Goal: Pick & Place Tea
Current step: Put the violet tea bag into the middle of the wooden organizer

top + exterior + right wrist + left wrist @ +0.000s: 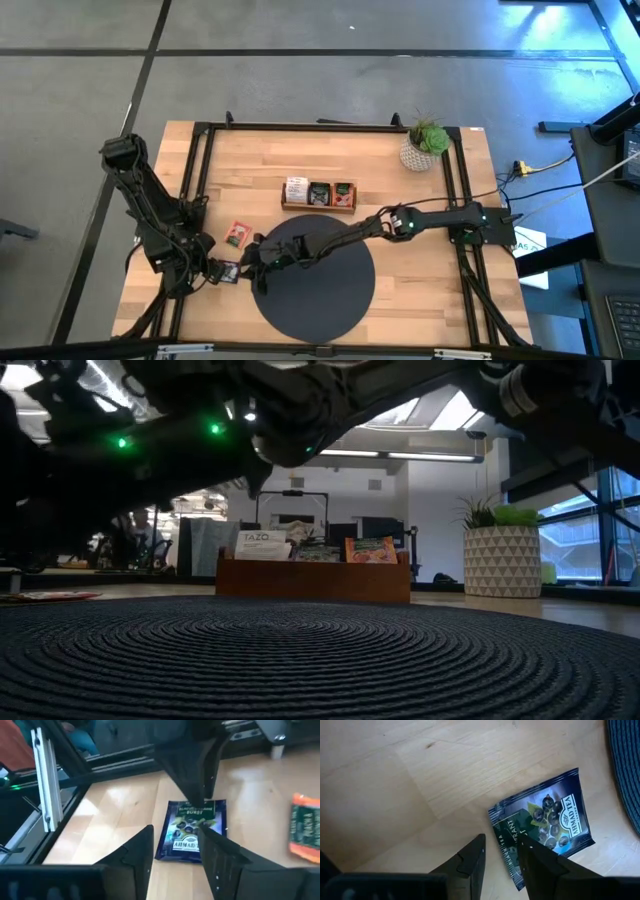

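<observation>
Where pincers meet, sachet (pixel 542 832) reading "AHMAD TEA"

dark round mat (pixel 320 285) front centre | wooden tray (pixel 318 207) behind | potted plant (pixel 424 146) far corner

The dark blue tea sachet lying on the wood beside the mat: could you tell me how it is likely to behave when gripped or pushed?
The dark blue tea sachet lies flat and thin, so it probably bends easily and weighs little. Its glossy printed face suggests that it may slide on the wooden table rather than lift. Flat as it is, rolling or tipping seems unlikely.
</observation>
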Motion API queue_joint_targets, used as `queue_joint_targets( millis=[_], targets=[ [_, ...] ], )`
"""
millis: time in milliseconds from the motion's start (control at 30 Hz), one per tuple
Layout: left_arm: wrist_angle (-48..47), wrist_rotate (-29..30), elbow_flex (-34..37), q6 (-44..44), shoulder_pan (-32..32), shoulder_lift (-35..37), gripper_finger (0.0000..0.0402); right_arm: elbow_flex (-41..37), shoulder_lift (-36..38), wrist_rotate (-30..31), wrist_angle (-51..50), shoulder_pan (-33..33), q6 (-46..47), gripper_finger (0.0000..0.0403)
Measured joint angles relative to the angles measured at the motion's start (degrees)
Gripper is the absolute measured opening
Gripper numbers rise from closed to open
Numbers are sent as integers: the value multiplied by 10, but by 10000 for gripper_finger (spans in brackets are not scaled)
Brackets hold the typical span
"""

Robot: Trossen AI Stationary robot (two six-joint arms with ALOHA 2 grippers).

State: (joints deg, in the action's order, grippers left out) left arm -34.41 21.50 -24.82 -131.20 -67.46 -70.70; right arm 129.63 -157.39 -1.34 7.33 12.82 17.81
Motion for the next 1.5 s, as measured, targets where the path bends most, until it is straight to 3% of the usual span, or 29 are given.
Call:
queue_joint_targets(
  millis=[500, 900, 1167, 1500],
  targets=[
    [10, 1, 0, 2, 1, 0, 105, 4, -9, 1, -55, -2, -3, 89],
    [28, 19, -9, 12, 33, -2, 107, 4, -9, -11, -55, -2, -3, 86],
    [72, -5, -10, 62, 83, -11, 109, 3, -9, -15, -67, -2, 0, 86],
    [104, -17, -13, 89, 99, -38, 110, 4, -6, -35, -120, -2, -1, 86]
  ],
)
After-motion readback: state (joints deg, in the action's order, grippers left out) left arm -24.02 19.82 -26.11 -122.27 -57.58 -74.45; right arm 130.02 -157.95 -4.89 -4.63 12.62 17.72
